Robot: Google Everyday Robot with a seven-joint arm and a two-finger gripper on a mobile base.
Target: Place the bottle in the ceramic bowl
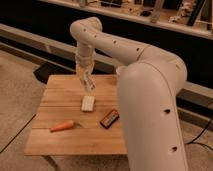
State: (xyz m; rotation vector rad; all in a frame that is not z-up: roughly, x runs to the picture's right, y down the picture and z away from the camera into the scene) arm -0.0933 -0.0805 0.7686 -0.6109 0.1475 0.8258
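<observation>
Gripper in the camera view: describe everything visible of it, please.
The gripper hangs from the wrist of the white arm, pointing down over the far half of the wooden table, just beyond the flat white block and clear of both. It looks pale grey, slim and two-fingered, and it is shut. A slim pale thing slants out below it toward the right of the picture, apparently the bottle held in its grip; no label can be made out. Nothing else touches the gripper.

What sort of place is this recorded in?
Likely an indoor test lab: small wooden table with a carrot and dark bar, cluttered counter behind. The gripper hangs over the table.
</observation>
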